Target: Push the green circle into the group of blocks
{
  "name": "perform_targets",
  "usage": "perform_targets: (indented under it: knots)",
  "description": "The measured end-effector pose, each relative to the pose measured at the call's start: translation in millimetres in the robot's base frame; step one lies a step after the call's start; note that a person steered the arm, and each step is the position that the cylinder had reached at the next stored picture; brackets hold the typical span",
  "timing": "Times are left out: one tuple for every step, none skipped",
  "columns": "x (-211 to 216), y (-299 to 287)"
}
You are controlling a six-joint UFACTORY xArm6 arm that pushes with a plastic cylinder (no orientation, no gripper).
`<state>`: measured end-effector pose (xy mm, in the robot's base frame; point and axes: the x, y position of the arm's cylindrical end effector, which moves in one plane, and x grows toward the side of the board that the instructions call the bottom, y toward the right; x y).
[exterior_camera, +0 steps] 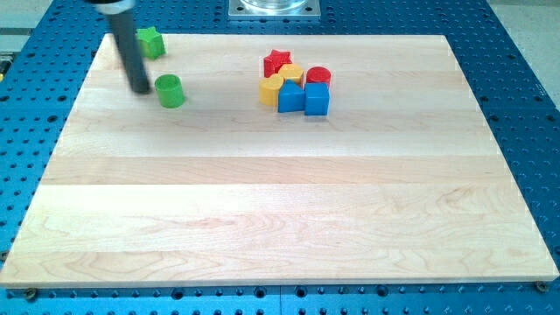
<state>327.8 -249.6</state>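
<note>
Progress: barely begun, by my reading, since the green circle (pixel 170 90) stands alone in the upper left part of the wooden board (pixel 280 227), well apart from the group of blocks at the view's top centre, namely a red star (pixel 277 61), a red round block (pixel 318 76), two yellow blocks (pixel 273 88) and two blue blocks (pixel 317 99) packed together. My tip (pixel 141 89) sits just beside the green circle on its left, with a green star (pixel 151 41) near the top left corner behind the rod. Claw: none fitted, only a bare rod that holds nothing; remaining work is the whole rightward push across the open stretch of board.
</note>
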Motion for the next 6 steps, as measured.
perform_targets:
  knots:
    - [22.8,30.2]
    - [14.7,133.2]
    - [20.7,104.3]
    - [29.6,103.1]
    - [21.3,26.2]
    - [-8.2,-53.8]
